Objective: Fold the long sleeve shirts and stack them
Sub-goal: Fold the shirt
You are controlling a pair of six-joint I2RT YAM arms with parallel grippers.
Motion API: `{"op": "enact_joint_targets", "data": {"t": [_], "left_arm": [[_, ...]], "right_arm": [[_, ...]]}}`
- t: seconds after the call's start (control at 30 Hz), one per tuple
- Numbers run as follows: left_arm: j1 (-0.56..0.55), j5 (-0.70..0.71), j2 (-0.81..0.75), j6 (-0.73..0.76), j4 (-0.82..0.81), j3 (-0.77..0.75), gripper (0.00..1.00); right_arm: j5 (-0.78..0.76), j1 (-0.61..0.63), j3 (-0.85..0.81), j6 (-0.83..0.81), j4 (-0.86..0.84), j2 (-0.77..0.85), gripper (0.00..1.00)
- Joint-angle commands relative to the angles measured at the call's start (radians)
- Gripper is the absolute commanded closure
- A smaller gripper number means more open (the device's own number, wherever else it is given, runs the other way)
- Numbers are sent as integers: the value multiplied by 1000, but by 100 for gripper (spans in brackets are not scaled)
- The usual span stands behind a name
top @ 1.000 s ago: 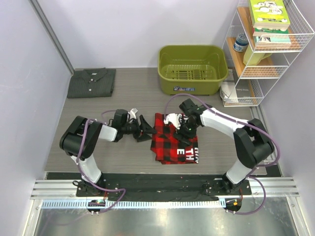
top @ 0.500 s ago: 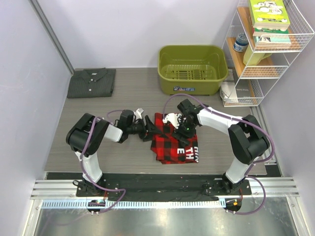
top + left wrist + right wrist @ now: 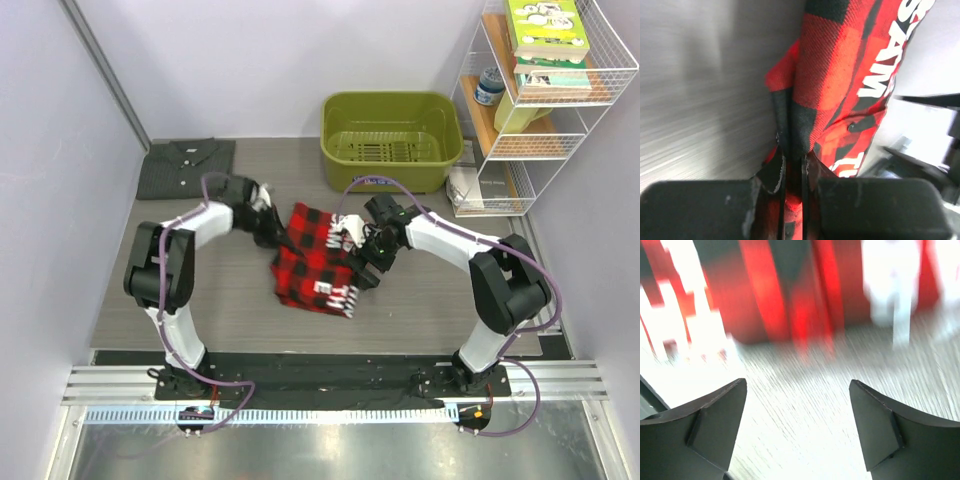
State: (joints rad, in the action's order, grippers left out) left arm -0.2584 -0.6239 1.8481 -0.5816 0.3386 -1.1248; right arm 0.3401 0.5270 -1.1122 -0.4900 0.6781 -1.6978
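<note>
Left tool (image 3: 792, 156) is pressed tight on a dark fold of the red-and-black plaid shirt (image 3: 836, 75), with cloth caught right between its fingers. From above, that left tool (image 3: 272, 232) bites the shirt's left edge, in front of the green basin (image 3: 385, 181) and to its left. The plaid shirt (image 3: 315, 265) sits bunched and skewed on the counter (image 3: 240, 312) in front of the basin, white lettering showing on its near right side. Right tool (image 3: 797, 385) is spread wide with nothing between its fingers, over bare counter just beside the shirt's edge, though that view is blurred. From above, the right tool (image 3: 365, 255) sits at the shirt's right side. The grey shirt (image 3: 185, 167) lies folded flat, well left of the basin.
</note>
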Motion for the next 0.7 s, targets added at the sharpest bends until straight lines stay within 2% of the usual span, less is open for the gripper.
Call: {"op": "enact_joint_targets", "data": {"t": [0.0,0.03,0.07,0.1,0.13,0.17,0.2,0.27,0.37,0.43,0.57,0.63,0.67], "left_arm": [[123,315,-35,454,698,-364,100],[137,360,-30,536,817,-436,100],[134,412,-33,572,858,-572,100],[133,502,-38,606,887,-634,100],[121,533,-38,665,922,-697,100],[101,582,-32,695,985,-816,100],[75,689,-17,724,1026,-869,100],[-11,763,31,779,1107,-961,100],[-122,837,69,779,1104,-907,100],[-186,874,83,758,1053,-778,100],[-284,840,198,590,894,-615,99],[-372,808,255,536,814,-606,85],[-401,788,296,508,801,-622,83]], "right_arm": [[43,-62,-40,120,-8,70,9],[56,-83,-47,128,-6,72,9],[62,-93,-51,134,-8,72,8],[66,-104,-57,140,-8,73,8],[79,-117,-64,154,-8,73,7],[85,-124,-67,162,-8,72,7],[92,-131,-72,171,-6,72,7],[128,-147,-77,200,-6,69,7],[166,-159,-80,237,-8,60,7],[178,-163,-81,257,-8,55,6],[211,-182,-77,289,-8,47,6],[223,-189,-69,295,0,38,5],[226,-193,-69,297,6,36,5]]}}
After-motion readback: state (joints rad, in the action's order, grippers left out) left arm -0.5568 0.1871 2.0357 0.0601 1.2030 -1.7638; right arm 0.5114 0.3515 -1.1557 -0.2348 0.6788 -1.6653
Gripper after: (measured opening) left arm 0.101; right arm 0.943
